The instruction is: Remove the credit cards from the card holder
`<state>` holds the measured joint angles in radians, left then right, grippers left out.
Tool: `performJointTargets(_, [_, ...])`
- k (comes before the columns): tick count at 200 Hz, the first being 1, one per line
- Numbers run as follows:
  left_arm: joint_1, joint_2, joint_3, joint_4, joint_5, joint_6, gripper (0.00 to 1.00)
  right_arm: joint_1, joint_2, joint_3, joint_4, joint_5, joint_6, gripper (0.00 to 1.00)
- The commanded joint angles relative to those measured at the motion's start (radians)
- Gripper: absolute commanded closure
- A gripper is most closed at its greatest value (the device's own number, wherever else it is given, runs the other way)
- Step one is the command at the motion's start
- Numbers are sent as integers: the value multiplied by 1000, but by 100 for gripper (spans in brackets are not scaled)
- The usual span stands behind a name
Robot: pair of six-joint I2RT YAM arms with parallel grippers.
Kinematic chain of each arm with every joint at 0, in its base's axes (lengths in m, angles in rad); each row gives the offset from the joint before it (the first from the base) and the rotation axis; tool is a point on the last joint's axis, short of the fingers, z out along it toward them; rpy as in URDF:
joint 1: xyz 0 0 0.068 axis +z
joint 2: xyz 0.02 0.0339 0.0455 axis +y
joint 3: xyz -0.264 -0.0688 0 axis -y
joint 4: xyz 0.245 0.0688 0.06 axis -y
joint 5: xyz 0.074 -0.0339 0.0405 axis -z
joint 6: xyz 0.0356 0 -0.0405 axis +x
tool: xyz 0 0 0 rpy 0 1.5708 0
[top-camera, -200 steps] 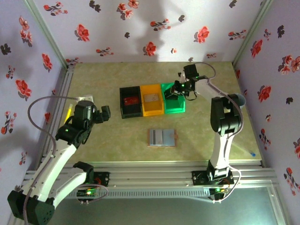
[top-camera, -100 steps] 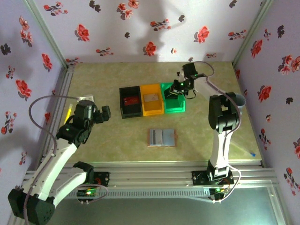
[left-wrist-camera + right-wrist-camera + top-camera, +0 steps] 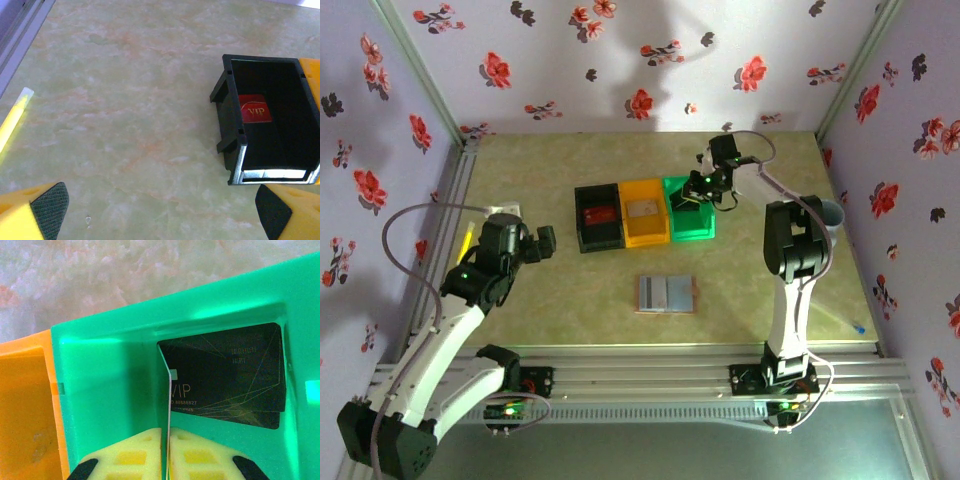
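The card holder (image 3: 666, 294) lies open and flat on the table in front of the bins, pale grey-blue inside. My right gripper (image 3: 692, 196) reaches down into the green bin (image 3: 690, 228). In the right wrist view its yellow pads are pressed together on a thin credit card (image 3: 167, 395) standing on edge, so the right gripper (image 3: 166, 440) is shut on it. A black VIP card (image 3: 235, 375) lies flat on that bin's floor. A red VIP card (image 3: 256, 108) rests in the black bin (image 3: 227, 130). My left gripper (image 3: 542, 243) hovers open, left of the bins.
An orange bin (image 3: 643, 213) sits between the black bin (image 3: 598, 217) and the green one. A yellow marker (image 3: 12, 122) lies by the left rail. Flowered walls close the table on three sides. A grey cup (image 3: 832, 212) stands at the right wall.
The right arm has shifted slightly left and lower over the green bin, the card still between its pads. The left arm has hardly moved.
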<state>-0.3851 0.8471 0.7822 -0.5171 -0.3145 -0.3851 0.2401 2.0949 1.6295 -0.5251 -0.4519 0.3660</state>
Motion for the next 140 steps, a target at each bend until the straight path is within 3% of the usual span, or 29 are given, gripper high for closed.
performJointTargets(1, [2,1,0,9,-23,19,0,-5,20,33,-32,12,-19,86])
performJointTargets(140, [2,7,10,-11,-27,9,0,-6,-22,114,-134,63,-50,78])
